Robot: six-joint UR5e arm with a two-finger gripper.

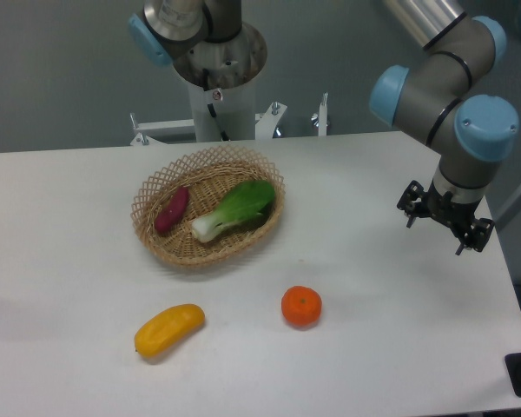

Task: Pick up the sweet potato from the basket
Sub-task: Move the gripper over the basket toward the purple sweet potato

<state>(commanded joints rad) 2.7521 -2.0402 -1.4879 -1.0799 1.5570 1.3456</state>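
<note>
The sweet potato [171, 210] is a small reddish-purple tuber lying in the left part of the light tan wicker basket [243, 252], at the table's middle-left. A green leafy vegetable [237, 209] lies beside it in the basket, to its right. My gripper [445, 221] hangs at the far right of the table, well away from the basket and above the tabletop. Only its dark mount and short prongs show, but its jaws are wide open. Nothing shows in it.
A round orange [301, 306] sits on the white table in front of the basket. A yellow-orange oblong fruit [168, 329] lies at the front left. The arm's base column [219, 95] stands behind the basket.
</note>
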